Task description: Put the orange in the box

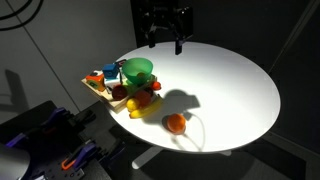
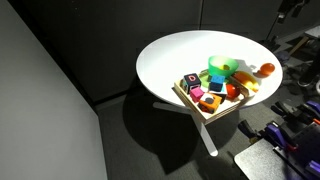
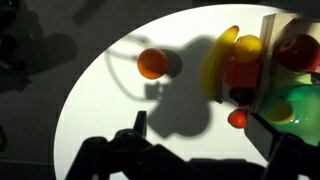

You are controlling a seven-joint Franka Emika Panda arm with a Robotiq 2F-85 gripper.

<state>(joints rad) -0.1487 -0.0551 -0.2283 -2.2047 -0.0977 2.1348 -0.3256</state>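
Empty, fingers spread apart, the end effector (image 1: 165, 44) hangs high over the middle of the white tabletop (image 1: 240, 90), well apart from the orange (image 1: 176, 123), which lies alone on bare surface near the edge. The next move, I judge, is to centre over the fruit, descend straight and close gently, since a round, glossy ball may roll. The box (image 1: 97, 85) is crowded, a green bowl (image 1: 136, 70) inside, banana (image 1: 146, 106) and red fruits (image 1: 142, 98) beside it, leaving little room.
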